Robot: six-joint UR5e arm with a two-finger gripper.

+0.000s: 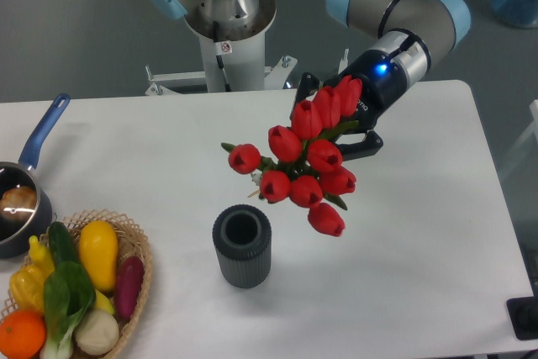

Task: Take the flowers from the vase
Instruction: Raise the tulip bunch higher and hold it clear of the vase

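Jaws: you see the gripper (340,119) with its dark fingers (363,145) either side of the flowers (304,167), pinching the bunch; the buds cover most of the contact, so you cannot read how wide the gap is.
Flowers: you have the red tulip bunch clear of the vase (242,245), hanging in the air above the table (420,233), up and to the right of the vase mouth, tilted with the buds fanning down and left from the gripper.
Vase: it stands upright on the table, dark grey and ribbed, with its round mouth open and nothing in it; it is apart from the flowers.
Arm: the wrist (395,60) shows a blue light where it meets the gripper; the upper links run out of the top edge.
Hidden or cut off: you cannot see the stems except a pale tip (254,194) at the bunch's lower left. The saucepan (18,208) with the blue handle is cut by the left edge, the wicker basket (134,250) of vegetables by the bottom-left corner, and a dark object (525,317) by the right edge.
Writing: a small red-and-white tag (224,48) sits on the cable behind the table; its text is too small for you to read.
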